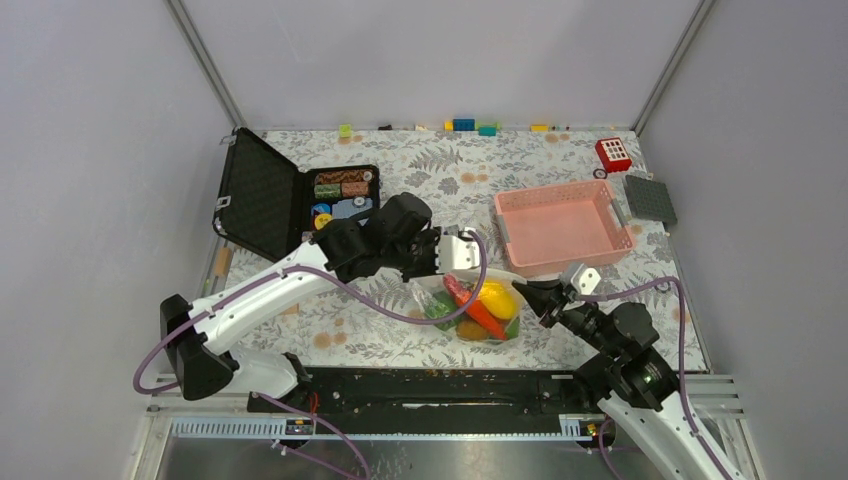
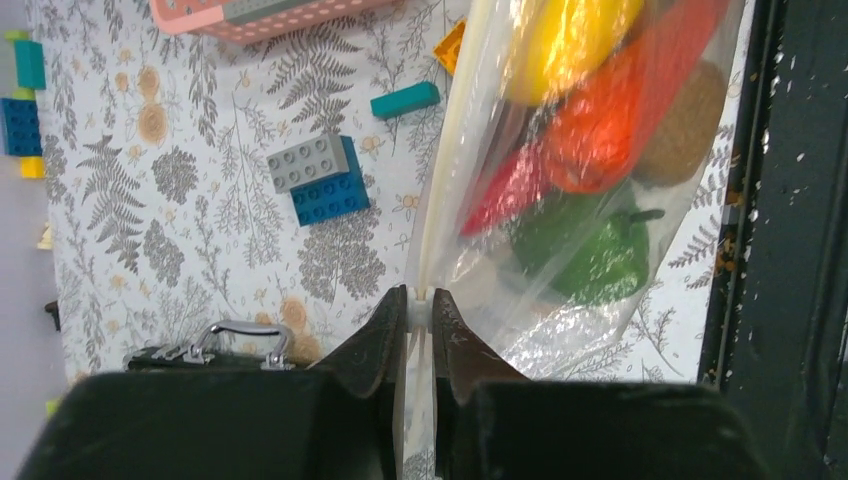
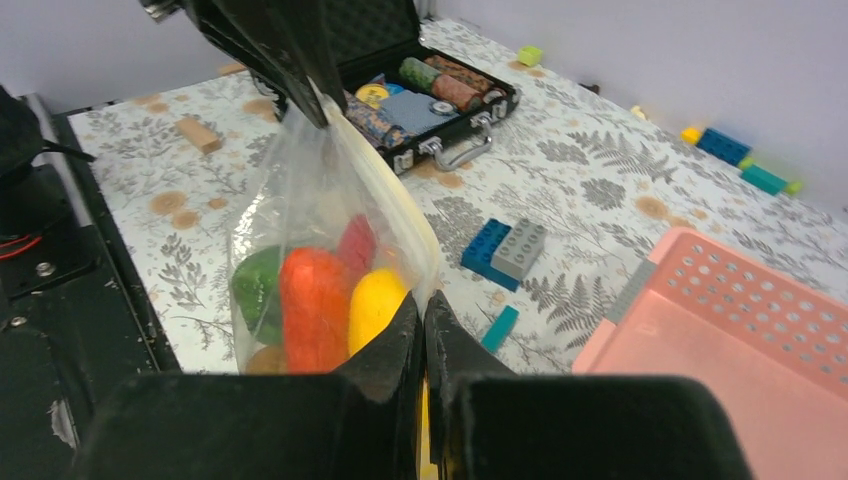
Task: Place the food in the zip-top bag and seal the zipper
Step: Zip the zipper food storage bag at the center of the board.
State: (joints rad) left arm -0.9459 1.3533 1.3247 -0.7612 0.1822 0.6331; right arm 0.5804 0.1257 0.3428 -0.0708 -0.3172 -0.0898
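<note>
Top external view: we see the clear floppy zip-top bag (image 1: 432, 296) of plastic toy food (image 1: 487, 305) near the desk's (image 1: 380, 335) front, left end effector (image 2: 420, 300) and right end effector (image 3: 422, 305) clamping its whitish zipper (image 2: 452, 150); pink slatted basket (image 1: 560, 228) behind.

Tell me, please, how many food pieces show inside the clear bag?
5, all inside the bag: yellow piece farthest from the left pincer, orange carrot beside it, red chilli and brown piece flanking the carrot, green pepper nearest the pincer. Others may be hidden.
</note>
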